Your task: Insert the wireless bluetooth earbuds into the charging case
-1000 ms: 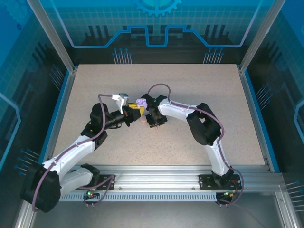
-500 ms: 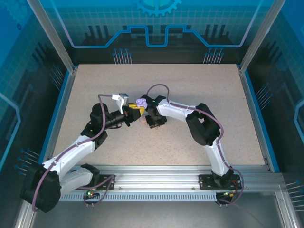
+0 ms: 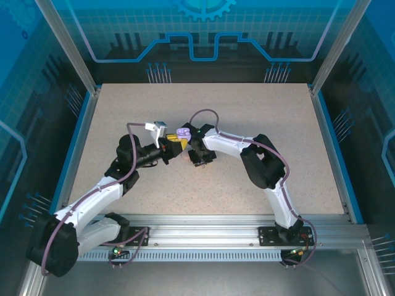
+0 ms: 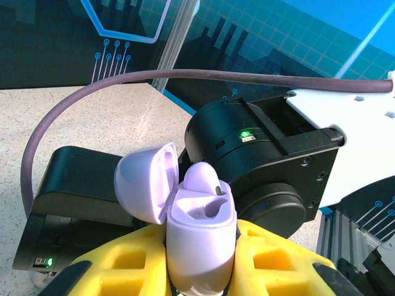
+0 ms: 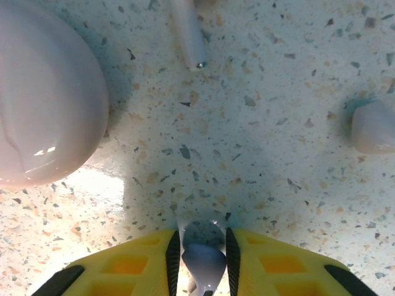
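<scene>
The left hand (image 4: 200, 279) is clamping the open purple charging case (image 4: 201, 229), while the right hand (image 5: 202, 239) is pinching a purple earbud (image 5: 204, 265) low over the middle of the speckled worktop (image 5: 259, 154).

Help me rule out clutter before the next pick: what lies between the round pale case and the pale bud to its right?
A pale stem-like piece, seen in the right wrist view, between the pale case and the pale bud.
</scene>
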Tool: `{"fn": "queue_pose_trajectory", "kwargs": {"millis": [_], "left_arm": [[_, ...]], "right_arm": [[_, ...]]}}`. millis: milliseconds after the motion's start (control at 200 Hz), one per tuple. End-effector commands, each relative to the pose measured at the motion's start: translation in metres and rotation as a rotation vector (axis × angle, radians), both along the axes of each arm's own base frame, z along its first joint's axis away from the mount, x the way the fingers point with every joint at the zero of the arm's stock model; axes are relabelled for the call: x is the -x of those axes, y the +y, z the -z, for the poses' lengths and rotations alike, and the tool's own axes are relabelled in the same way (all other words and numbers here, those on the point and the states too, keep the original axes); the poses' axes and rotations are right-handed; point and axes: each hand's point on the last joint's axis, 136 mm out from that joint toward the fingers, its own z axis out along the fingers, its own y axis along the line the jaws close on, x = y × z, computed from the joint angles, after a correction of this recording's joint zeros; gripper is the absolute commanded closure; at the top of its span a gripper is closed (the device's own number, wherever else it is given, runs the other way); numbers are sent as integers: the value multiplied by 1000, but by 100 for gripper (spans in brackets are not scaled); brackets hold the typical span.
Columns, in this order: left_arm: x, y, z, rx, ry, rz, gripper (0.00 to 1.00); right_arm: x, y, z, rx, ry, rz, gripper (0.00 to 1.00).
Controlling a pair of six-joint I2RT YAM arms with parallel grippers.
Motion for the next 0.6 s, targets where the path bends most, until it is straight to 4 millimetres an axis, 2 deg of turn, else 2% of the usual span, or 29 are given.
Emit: {"fn": "queue_pose_trajectory", "kwargs": {"millis": [0,405,595], "left_arm": [[0,4,-6,8,-33,-16,95],[-1,5,-4,2,-29,-22,94],[-1,5,-2,-4,-23,-26,95]], "right_arm": [[8,-5,15,46,26,11,73],[0,-12,1,17,-39,38,75],[-6,-22,-6,-15,-59,63,75]]}}
